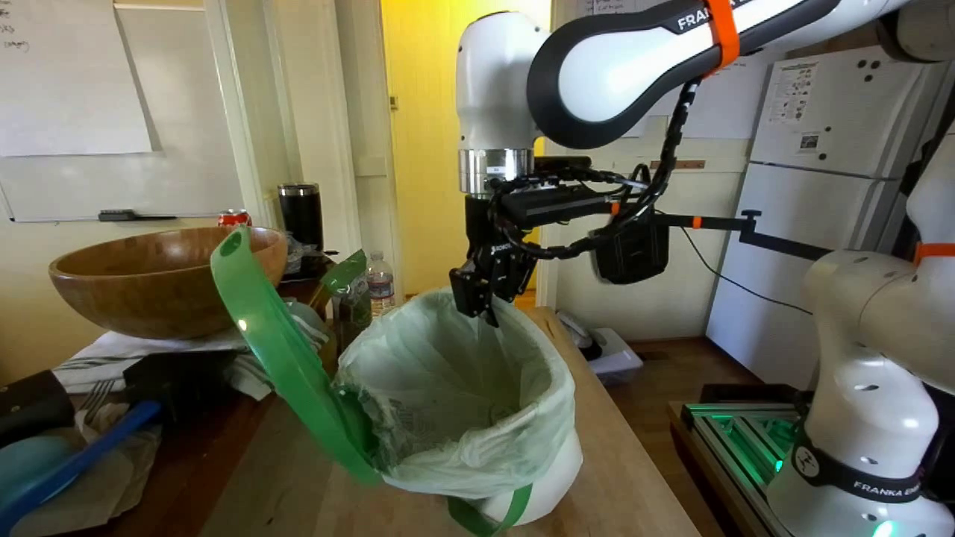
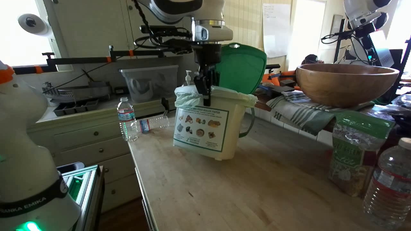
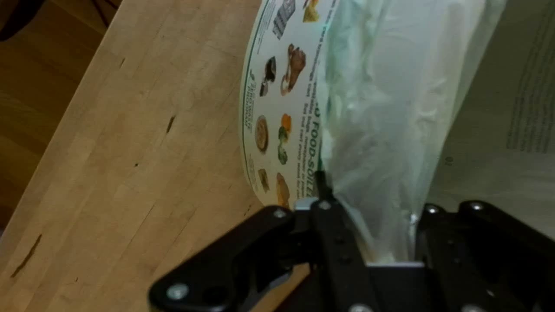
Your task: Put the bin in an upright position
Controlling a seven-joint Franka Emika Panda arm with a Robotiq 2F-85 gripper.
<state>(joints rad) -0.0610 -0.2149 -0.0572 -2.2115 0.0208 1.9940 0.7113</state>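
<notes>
The bin (image 1: pixel 550 477) is a white plastic bin with a pale green liner (image 1: pixel 418 373) folded over its rim. It stands leaning on the wooden counter, its label (image 2: pixel 200 130) slightly slanted; it also shows in the wrist view (image 3: pixel 264 138). Its green lid (image 1: pixel 283 358) hangs open on the side away from my gripper and rises behind the bin (image 2: pixel 241 69). My gripper (image 1: pixel 489 302) is on the rim, one finger outside over the label and one inside (image 3: pixel 373 212). The fingers are partly closed, with rim and liner between them. The inner fingertip is largely hidden.
A wooden bowl (image 2: pixel 346 85) stands on a striped towel (image 2: pixel 303 110). An upright bottle (image 2: pixel 127 120) and a lying bottle (image 2: pixel 155 124) are near the counter (image 2: pixel 257 192) edge. A green snack bag (image 2: pixel 356 154) and another bottle (image 2: pixel 390 186) stand at the opposite side.
</notes>
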